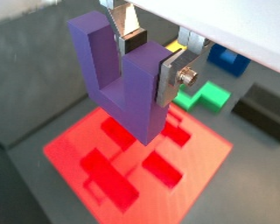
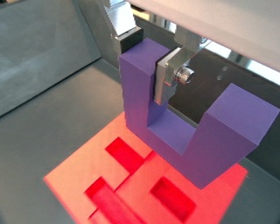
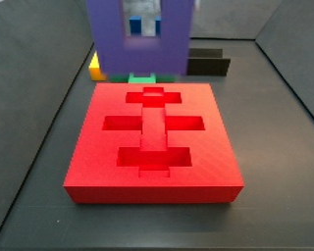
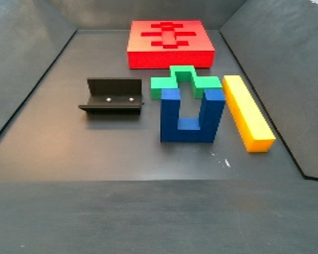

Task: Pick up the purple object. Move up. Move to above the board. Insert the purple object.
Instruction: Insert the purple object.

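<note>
text: none legible | labels: none | numbers: none | all four views checked

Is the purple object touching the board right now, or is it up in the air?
Apart. In a side view the purple object hangs above the far end of the board, clamped in the end effector; a green block shows through the gap beneath it.

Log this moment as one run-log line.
gripper: shut on purple object | position: held above board | insertion: not yet done
</note>
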